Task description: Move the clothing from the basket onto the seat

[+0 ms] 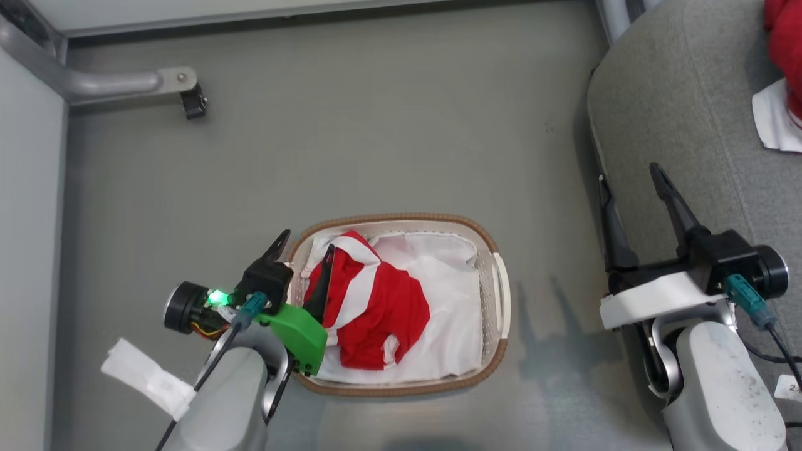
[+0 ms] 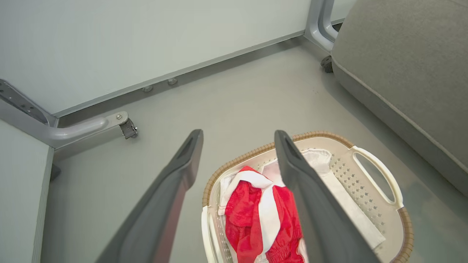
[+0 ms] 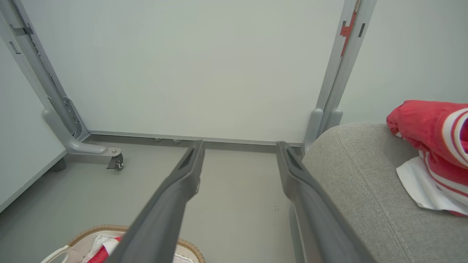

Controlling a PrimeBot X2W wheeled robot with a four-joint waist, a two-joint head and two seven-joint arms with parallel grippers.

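Grey floor [image 1: 376, 138] carries basket [image 1: 401, 217], seat [image 1: 677, 125] nearby, castered frame leg [image 1: 125, 81] beyond.

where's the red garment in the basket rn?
Head view, lower centre: the red garment lies in the left half of the basket on the white liner, right beside the open left gripper at the left rim.

My right gripper [image 3: 240, 143] over the floor [image 3: 237, 219], beside the seat [image 3: 365, 190].
I see its fingers spread wide with nothing between them; one red-and-white garment [image 3: 427, 128] lies on the grey seat, and a second garment [image 3: 104, 254] shows in the basket [image 3: 98, 230] at the bottom left.
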